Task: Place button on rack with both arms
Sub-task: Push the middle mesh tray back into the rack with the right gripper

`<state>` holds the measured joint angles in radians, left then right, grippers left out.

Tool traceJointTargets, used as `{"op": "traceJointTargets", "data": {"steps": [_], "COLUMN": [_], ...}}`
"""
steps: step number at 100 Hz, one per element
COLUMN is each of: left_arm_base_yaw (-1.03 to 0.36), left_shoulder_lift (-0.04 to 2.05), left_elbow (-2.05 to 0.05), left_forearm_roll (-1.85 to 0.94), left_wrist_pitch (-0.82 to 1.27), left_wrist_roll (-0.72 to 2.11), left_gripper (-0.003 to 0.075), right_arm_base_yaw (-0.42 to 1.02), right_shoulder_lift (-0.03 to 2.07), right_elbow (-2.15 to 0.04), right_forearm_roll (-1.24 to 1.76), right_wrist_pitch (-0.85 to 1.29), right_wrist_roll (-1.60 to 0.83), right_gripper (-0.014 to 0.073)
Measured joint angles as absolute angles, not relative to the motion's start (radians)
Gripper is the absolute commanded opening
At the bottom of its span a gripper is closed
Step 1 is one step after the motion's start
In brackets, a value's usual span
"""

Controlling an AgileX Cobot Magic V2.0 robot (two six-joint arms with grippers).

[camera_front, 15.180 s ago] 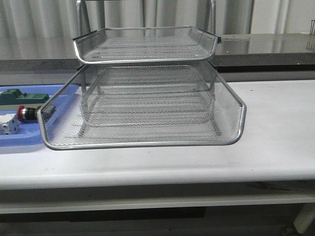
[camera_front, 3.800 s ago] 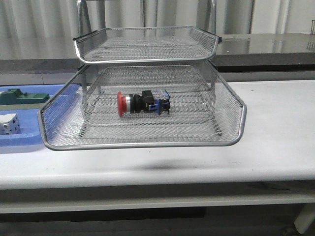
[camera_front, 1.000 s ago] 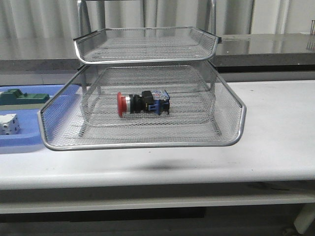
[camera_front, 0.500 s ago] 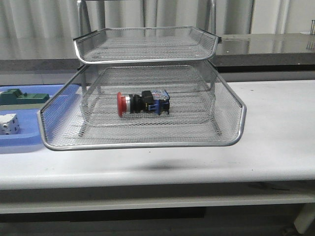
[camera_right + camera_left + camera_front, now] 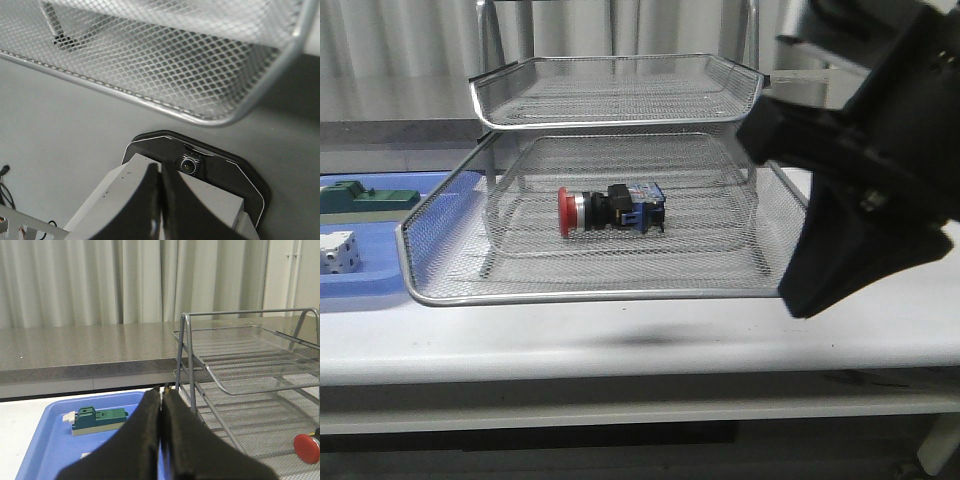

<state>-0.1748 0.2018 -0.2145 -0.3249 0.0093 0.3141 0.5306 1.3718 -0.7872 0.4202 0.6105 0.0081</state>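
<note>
The button (image 5: 610, 210) lies on its side in the lower tier of the silver wire-mesh rack (image 5: 610, 295), red head to the left, blue block to the right. Its red head also shows in the left wrist view (image 5: 306, 448). My left gripper (image 5: 161, 390) is shut and empty, held above the blue tray beside the rack's frame (image 5: 187, 355). My right arm (image 5: 880, 170) fills the right of the front view, close to the camera and in front of the rack's right side. My right gripper (image 5: 160, 167) is shut and empty, below the rack's front corner (image 5: 225, 120).
A shallow blue tray (image 5: 360, 290) lies left of the rack with a flat green block (image 5: 365, 198) and a white dotted cube (image 5: 338, 253). A grey counter runs behind. A black camera mount (image 5: 190, 164) lies past the right fingertips.
My right arm has swung into the front view at the right within the last half second. The button has stayed still in the lower tier; long before, it lay in the blue tray.
</note>
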Motion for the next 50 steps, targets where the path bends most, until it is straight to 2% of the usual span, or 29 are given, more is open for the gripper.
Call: {"op": "traceJointTargets", "data": {"steps": [28,50], "left_arm_base_yaw": [-0.175,-0.175], "left_shoulder_lift": [0.202,0.202], "left_elbow": [-0.215,-0.215], "left_forearm_roll": [-0.326,-0.326], "left_wrist_pitch": [0.009,0.009], "left_wrist_roll": [0.314,0.314], "left_gripper": [-0.0021,-0.0021], "right_arm_base_yaw": [0.622,0.630], "right_shoulder_lift": [1.505,1.594], "right_elbow": [-0.792,-0.815], "right_forearm_roll": [0.459,0.459], "right_wrist_pitch": [0.481,0.415], "right_wrist_roll": [0.007,0.007], "right_gripper": [-0.0067,-0.0067]}}
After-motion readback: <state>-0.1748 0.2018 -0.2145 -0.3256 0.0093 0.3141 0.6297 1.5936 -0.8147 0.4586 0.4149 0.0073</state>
